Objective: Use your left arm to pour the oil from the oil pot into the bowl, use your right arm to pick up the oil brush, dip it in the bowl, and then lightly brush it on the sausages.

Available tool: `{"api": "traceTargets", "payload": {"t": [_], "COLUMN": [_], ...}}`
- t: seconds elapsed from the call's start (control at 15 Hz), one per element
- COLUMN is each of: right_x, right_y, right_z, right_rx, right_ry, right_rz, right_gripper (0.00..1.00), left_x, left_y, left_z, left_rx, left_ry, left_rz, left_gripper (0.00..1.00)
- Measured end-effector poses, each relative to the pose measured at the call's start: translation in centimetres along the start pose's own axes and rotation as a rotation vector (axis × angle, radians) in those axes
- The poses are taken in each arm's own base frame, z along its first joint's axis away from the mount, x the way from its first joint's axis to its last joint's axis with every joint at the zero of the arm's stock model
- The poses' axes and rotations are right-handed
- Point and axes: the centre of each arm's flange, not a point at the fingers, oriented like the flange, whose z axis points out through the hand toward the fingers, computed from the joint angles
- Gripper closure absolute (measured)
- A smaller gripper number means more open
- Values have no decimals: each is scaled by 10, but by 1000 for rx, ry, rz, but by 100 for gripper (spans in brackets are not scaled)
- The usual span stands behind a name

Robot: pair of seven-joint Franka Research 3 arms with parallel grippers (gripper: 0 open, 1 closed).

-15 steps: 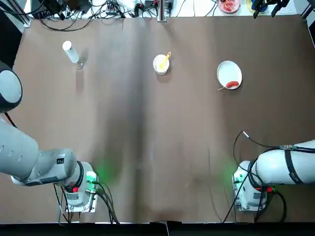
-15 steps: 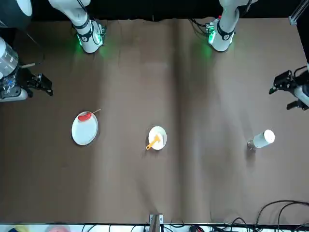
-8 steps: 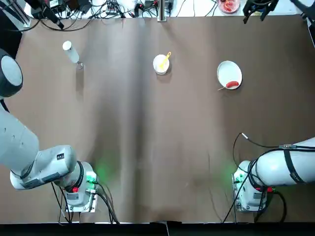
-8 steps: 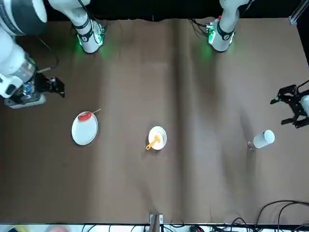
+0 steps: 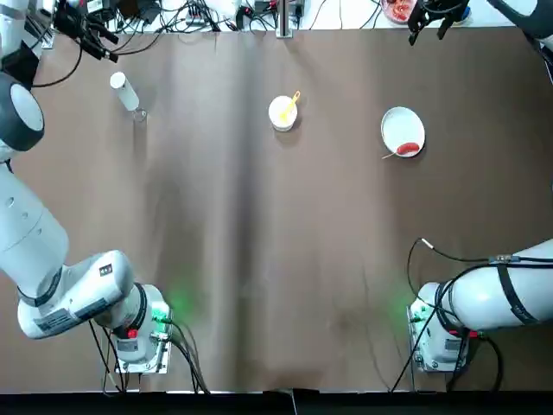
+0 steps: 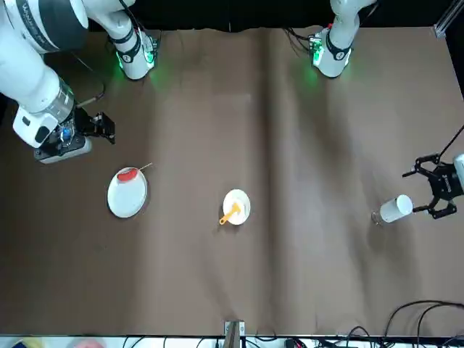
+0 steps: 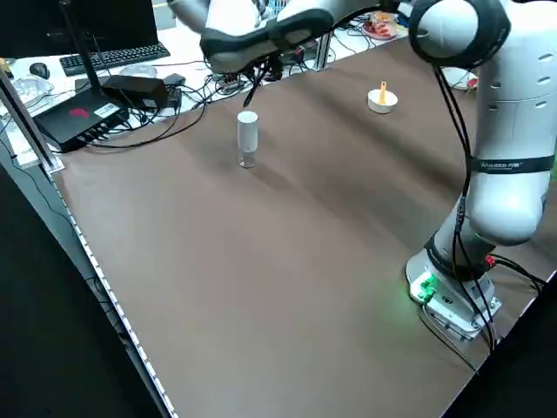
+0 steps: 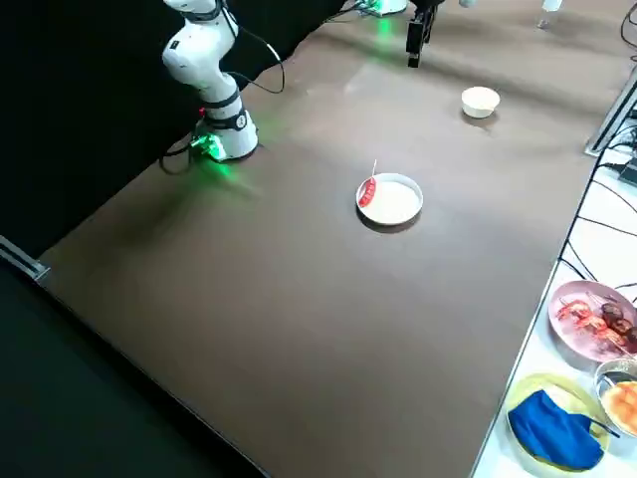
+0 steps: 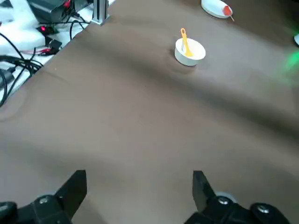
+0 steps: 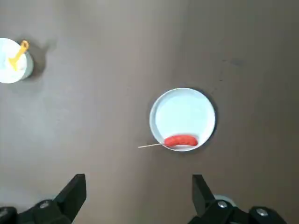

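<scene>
The oil pot [image 5: 125,91] [image 6: 394,209] [image 7: 248,137], a clear bottle with a white cap, stands at the far left of the table. My left gripper [image 6: 420,193] [image 9: 138,186] hovers open just beside it, empty and apart from it. The white bowl [image 5: 282,112] [image 6: 236,206] [image 9: 189,50] sits at the far middle with the yellow-orange oil brush [image 5: 292,102] [image 6: 230,214] [image 9: 185,41] resting in it. One red sausage [image 5: 408,148] [image 10: 181,140] on a thin stick lies on the white plate [image 5: 399,127] [image 10: 182,112]. My right gripper [image 6: 98,130] [image 10: 138,189] hangs open above the table near the plate, holding nothing.
Cables and electronics [image 5: 173,13] crowd the far edge of the table. Beyond the far right corner stands a dish of food [image 8: 595,317] and a blue cloth [image 8: 555,433]. Brown cloth covers the table [image 5: 276,259].
My left gripper has travelled away from its base to a spot beside the oil pot. My right gripper has swung inward toward the plate. The pot, bowl, brush and sausage stayed put.
</scene>
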Motion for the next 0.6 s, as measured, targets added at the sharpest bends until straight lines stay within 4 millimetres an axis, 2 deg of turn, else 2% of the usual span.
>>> {"api": "traceTargets", "payload": {"t": [0.13,0.27,0.33,0.47,0.6], "right_x": [0,0,0,-1,-2], "right_y": [1,2,5,15,33], "right_z": [0,0,0,0,-1], "right_rx": [20,23,24,24,24], "right_ry": [-2,-2,-1,-2,0], "right_rz": [8,11,17,36,67], "right_gripper": [0,0,0,0,0], "left_x": [-15,-34,-60,-80,-88], "left_y": [-9,-15,-18,-21,-24], "left_z": [4,-2,-15,-21,-21], "left_rx": [1,19,59,85,91], "left_ry": [6,31,85,110,114], "left_rz": [72,160,241,303,337], "left_gripper": [0,0,0,0,0]}}
